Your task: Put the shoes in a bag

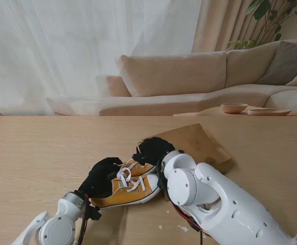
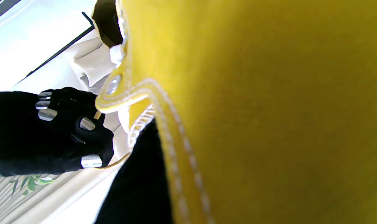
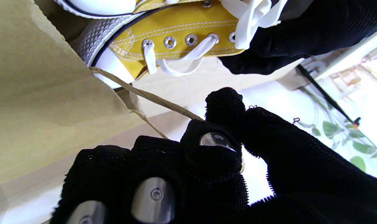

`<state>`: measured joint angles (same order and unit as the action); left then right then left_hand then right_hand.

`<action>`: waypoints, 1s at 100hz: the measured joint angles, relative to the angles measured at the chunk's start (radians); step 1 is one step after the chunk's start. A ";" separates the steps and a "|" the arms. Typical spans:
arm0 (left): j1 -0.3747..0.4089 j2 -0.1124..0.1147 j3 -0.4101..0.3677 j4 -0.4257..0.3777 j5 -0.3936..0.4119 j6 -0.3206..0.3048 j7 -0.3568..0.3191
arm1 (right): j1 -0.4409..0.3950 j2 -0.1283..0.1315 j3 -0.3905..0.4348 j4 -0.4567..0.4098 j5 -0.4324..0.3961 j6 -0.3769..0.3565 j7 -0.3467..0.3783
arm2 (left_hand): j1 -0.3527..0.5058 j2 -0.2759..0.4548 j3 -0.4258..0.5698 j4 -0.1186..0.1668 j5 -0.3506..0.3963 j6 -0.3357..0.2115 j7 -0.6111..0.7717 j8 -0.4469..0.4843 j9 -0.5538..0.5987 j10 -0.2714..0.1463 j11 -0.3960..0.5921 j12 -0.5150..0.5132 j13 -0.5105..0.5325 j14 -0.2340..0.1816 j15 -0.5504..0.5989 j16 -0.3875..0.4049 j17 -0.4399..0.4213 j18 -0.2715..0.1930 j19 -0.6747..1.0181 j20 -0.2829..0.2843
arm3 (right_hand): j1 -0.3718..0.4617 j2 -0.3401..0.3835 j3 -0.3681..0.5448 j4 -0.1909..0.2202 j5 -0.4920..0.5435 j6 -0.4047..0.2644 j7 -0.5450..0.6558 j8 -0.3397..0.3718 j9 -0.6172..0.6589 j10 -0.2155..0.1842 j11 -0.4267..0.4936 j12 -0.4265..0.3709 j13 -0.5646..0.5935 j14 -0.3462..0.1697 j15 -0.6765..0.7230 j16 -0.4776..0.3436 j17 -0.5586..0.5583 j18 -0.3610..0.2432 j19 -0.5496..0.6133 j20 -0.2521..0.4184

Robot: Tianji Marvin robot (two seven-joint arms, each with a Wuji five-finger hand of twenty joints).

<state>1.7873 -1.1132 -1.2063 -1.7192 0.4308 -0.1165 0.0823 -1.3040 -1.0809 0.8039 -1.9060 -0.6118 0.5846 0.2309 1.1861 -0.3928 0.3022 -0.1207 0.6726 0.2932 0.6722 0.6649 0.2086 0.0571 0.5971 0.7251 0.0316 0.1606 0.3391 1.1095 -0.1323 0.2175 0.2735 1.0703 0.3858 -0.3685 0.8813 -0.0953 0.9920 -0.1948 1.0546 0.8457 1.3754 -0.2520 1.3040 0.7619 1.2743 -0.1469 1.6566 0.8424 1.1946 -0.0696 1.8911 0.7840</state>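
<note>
Pinched in the right hand [image 3: 207, 155] is the twisted paper handle [image 3: 151, 96] of the flat brown paper bag [image 1: 197, 143]. Gripped by the left hand [image 1: 101, 176] is the mustard-yellow canvas sneaker pair [image 1: 130, 186], toes just at the bag's mouth; insertion is judged barely begun.

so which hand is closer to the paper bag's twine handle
Right. The right hand pinches the twine handle at the paper bag mouth. The left hand is farther off, gripping the yellow sneakers beside the bag.

Shoes [image 1: 130, 186] and both hands crowding bag [image 1: 202, 143] mouth; open table [image 1: 36, 153] leftward.
</note>
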 measured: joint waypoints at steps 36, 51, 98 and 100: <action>-0.055 -0.024 0.085 0.043 0.015 0.029 0.107 | -0.011 -0.015 0.023 0.001 0.199 -0.005 -0.033 | 0.000 0.000 0.000 0.000 0.000 0.000 0.000 0.000 -0.010 0.013 0.037 0.193 0.000 0.010 0.052 0.034 -0.001 0.000 0.001 0.045 | 0.000 -0.002 0.025 0.000 0.009 0.019 0.000 0.000 0.001 0.000 0.002 0.000 0.000 -0.001 0.002 0.025 0.000 -0.001 0.001 0.059; -0.075 -0.035 0.111 0.060 0.018 0.042 0.135 | -0.011 -0.036 0.025 0.011 0.242 -0.003 -0.079 | 0.000 0.000 0.000 0.000 0.000 0.000 0.000 0.000 -0.010 0.014 0.045 0.225 0.000 0.010 0.064 0.036 -0.001 0.001 0.002 0.045 | 0.000 -0.002 0.031 0.000 0.009 0.024 0.000 0.000 0.001 0.000 0.002 -0.007 0.000 -0.001 0.002 0.032 0.001 -0.001 0.001 0.079; -0.112 -0.047 0.152 0.093 0.029 0.083 0.163 | -0.011 -0.071 0.032 0.028 0.354 -0.010 -0.132 | 0.000 -0.001 0.000 -0.001 0.000 0.000 0.010 0.000 0.035 0.051 0.086 0.483 -0.001 0.029 0.371 0.207 -0.009 0.014 0.048 0.151 | 0.000 -0.002 0.040 0.000 0.009 0.035 0.009 0.000 0.001 0.001 0.002 -0.020 0.001 -0.001 0.003 0.033 0.001 -0.001 0.001 0.096; -0.113 -0.047 0.153 0.094 0.029 0.084 0.164 | -0.011 -0.072 0.032 0.028 0.355 -0.010 -0.134 | 0.000 -0.001 0.000 -0.001 0.000 0.000 0.011 0.000 0.035 0.051 0.086 0.484 -0.001 0.029 0.382 0.218 -0.009 0.014 0.051 0.158 | 0.000 -0.002 0.041 0.000 0.009 0.035 0.009 0.000 0.001 0.001 0.002 -0.020 0.001 -0.001 0.003 0.033 0.001 -0.001 0.001 0.096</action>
<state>1.6747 -1.1598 -1.0530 -1.6256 0.4601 -0.0325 0.2459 -1.3151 -1.1524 0.8354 -1.8781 -0.2569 0.5751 0.0973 1.1861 -0.3935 0.3022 -0.1220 0.6730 0.2933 0.6827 0.6649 0.2433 0.1080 0.6836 1.2093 0.0308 0.1898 0.7208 1.3275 -0.1413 0.2316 0.3245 1.2279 0.3858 -0.3703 0.9221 -0.0953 1.0011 -0.1593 1.0632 0.8457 1.3767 -0.2507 1.3057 0.7414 1.2749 -0.1483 1.6594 0.8751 1.1959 -0.0707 1.8921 0.8802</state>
